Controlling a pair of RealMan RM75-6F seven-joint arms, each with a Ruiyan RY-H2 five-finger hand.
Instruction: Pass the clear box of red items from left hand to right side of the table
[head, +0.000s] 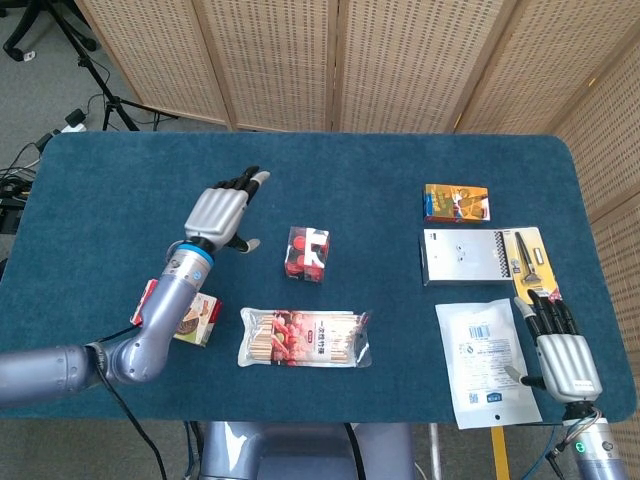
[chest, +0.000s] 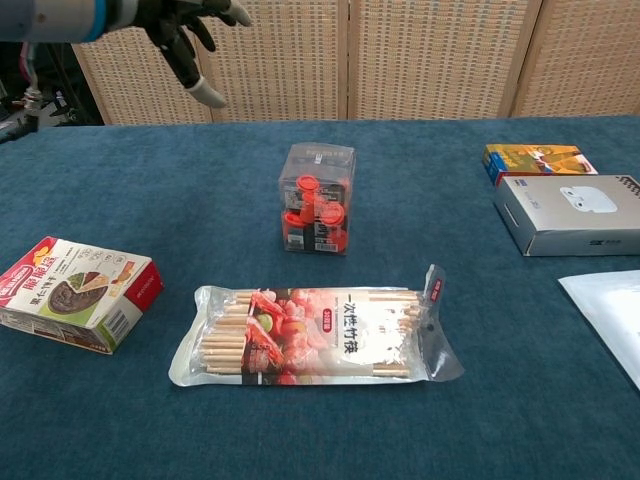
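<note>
The left hand (head: 222, 212) hangs above the table (head: 120, 180) with its fingers spread and nothing in them, clear of everything below; in the chest view it shows only at the top left corner (chest: 185, 25), lifted well off the cloth. To its right, apart from it, the clear box of red items (head: 308, 255) stands upright near the middle of the table, just behind the long packet of skewers (head: 305, 338); it is taller than it is wide and touched by neither hand. Far to the right, the right hand (head: 562, 350) lies low at the near right edge beside the white pouch (head: 483, 362), fingers straight and slightly apart, empty. The box lies much nearer the left hand, so reaching it from the right looks like a long stretch.
</note>
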